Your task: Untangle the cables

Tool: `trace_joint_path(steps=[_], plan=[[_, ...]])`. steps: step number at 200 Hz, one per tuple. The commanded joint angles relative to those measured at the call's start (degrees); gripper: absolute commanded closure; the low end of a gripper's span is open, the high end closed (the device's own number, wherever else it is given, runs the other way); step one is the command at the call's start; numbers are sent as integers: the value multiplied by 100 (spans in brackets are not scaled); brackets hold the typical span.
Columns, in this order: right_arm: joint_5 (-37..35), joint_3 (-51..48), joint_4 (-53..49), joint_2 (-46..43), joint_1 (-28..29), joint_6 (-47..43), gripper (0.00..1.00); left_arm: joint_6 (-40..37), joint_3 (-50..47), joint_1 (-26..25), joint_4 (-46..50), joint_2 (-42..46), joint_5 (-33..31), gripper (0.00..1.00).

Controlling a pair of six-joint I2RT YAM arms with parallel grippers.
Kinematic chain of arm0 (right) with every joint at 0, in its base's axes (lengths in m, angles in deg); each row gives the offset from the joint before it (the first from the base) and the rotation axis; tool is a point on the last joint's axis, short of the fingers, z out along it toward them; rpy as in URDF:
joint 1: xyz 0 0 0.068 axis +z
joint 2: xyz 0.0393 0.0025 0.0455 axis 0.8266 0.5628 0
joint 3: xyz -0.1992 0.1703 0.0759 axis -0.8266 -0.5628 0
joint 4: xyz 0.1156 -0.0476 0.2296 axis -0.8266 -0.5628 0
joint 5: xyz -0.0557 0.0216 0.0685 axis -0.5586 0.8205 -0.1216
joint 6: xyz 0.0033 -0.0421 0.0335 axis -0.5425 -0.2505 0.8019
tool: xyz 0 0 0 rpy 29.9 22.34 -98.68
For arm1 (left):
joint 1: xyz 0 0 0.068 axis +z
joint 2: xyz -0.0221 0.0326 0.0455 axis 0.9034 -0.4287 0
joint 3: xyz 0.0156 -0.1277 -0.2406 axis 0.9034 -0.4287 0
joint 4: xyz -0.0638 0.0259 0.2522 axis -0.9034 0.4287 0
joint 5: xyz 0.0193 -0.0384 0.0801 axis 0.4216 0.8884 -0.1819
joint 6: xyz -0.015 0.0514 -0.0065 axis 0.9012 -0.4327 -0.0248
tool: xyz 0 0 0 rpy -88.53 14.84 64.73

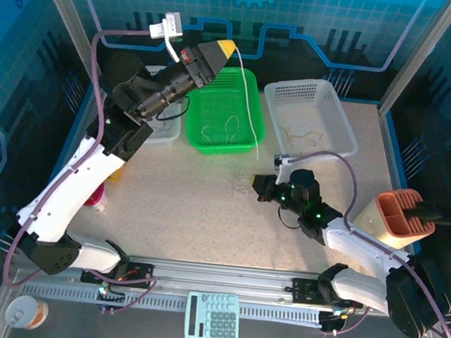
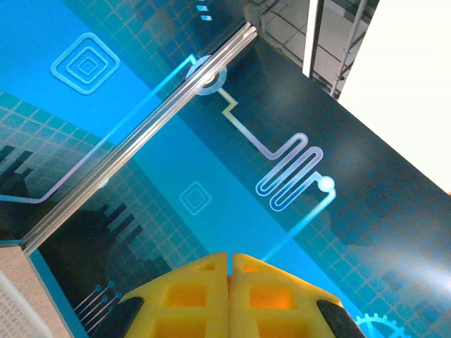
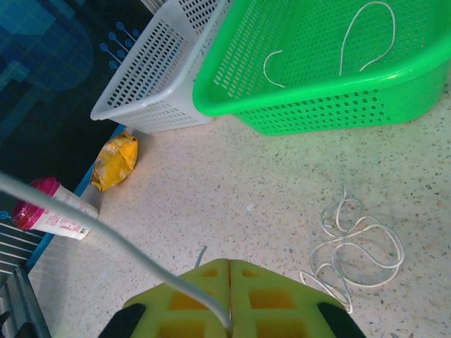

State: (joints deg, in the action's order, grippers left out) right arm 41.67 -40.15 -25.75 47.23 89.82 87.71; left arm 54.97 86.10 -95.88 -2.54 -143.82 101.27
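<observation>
The left gripper [image 1: 231, 48] is raised at the far side of the table, its yellow fingers [image 2: 211, 289] pressed together on the top of a thin white cable [image 1: 252, 104]. The cable hangs down past the green basket [image 3: 317, 105], and its pinched end is hidden in the wrist view. The right gripper [image 1: 257, 188] sits low over the table and is also closed. A blurred pale strand (seemingly the same cable) runs into the seam between its fingers. Just to its right in the wrist view, a tangle of cables [image 3: 356, 246] lies on the table. The short white pieces in the green basket are hard to count. A white basket [image 3: 151, 77] is partly covered by the left arm.
</observation>
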Motion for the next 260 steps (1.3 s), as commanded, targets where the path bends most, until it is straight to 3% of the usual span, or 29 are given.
trace_joint_path(steps=[1,51,59,92,107,211,260], plan=[[-140,-87,-35,-92,-41,9,100,-72,105,32,-166,8,-25,100],[-62,42,-159,-51,-44,41,100,-154,175,271,112,-244,35,100],[-5,78,-164,-40,-44,36,93,-160,210,313,153,-322,60,100],[121,231,-356,-113,-42,-12,50,-68,367,452,126,-666,241,100],[95,258,-530,-211,-44,-42,39,-49,516,523,179,-885,361,100],[-350,128,-1758,-1255,-67,-176,34,-421,2298,1157,916,-2700,694,100],[-480,73,-2138,-1597,-68,-219,34,-1233,2146,1292,1452,-3098,335,100]])
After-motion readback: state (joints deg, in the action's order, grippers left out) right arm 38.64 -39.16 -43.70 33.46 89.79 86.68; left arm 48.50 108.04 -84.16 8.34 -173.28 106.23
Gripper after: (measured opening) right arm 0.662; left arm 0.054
